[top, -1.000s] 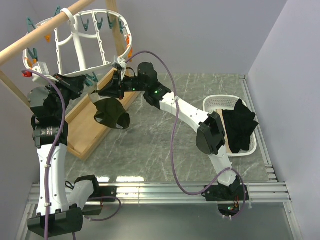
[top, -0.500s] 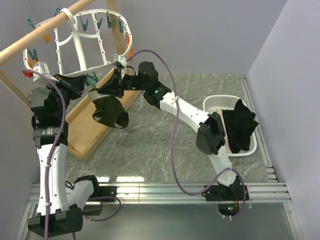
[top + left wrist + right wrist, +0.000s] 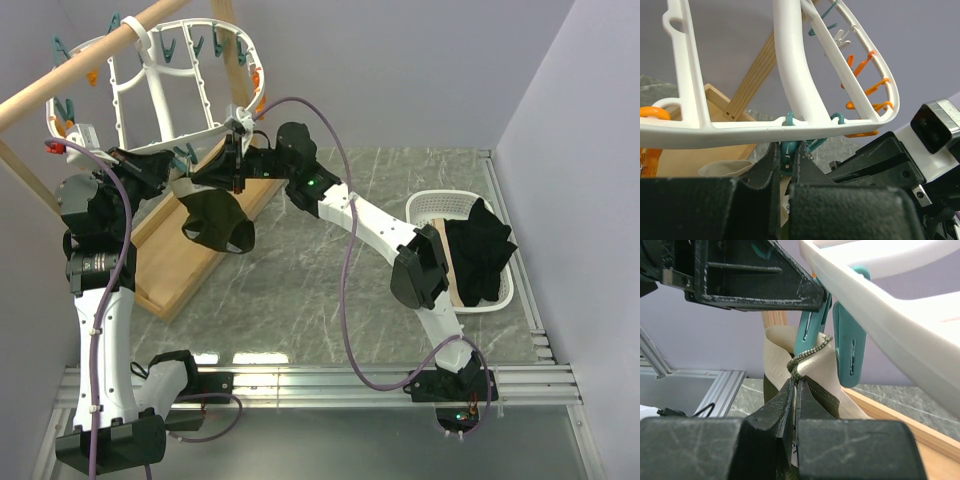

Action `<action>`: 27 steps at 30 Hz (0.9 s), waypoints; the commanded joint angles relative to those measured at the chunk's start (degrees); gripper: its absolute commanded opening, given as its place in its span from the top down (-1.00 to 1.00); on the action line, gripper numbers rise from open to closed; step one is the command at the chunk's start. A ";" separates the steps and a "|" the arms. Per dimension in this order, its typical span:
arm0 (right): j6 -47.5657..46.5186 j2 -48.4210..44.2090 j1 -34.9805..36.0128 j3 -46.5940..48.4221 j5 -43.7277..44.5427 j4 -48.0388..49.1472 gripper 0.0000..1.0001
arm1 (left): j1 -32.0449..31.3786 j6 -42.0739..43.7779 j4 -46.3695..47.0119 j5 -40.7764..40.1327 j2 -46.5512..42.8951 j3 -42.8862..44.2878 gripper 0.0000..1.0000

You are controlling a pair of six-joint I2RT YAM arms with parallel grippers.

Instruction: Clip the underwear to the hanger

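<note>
- The left gripper (image 3: 786, 156) is squeezing a teal plastic clothespin (image 3: 786, 148) dangling from the large white plastic oval hanger (image 3: 790, 65), fingers closed on it.
- The right gripper (image 3: 795, 390) is pinching the banded edge of the small dark olive-green fabric underwear (image 3: 808, 356).
- In the top view, the underwear (image 3: 212, 220) is hanging at 5 o'clock from the hanger, its raised edge just beside the clothespin.

The top external view looks down from high behind the near edge of the table (image 3: 330, 290), taking in the whole scene, with the hanger (image 3: 160, 90) at upper left. The left wrist view looks up, very close under the hanger's rim. The right wrist view, equally close, shares that rim and a teal clothespin (image 3: 849, 347).
</note>
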 commanded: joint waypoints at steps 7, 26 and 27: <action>0.34 0.35 0.88 3.08 0.69 3.33 1.00 | -0.04 0.82 -2.19 2.92 -0.42 -0.06 0.74; -0.19 -0.18 0.88 2.81 2.89 2.98 1.00 | 0.04 0.73 -3.25 0.37 -1.38 1.00 -0.12; -0.28 -0.18 0.88 2.72 3.06 2.80 1.00 | -0.04 0.90 -3.25 0.37 -1.64 1.17 -0.23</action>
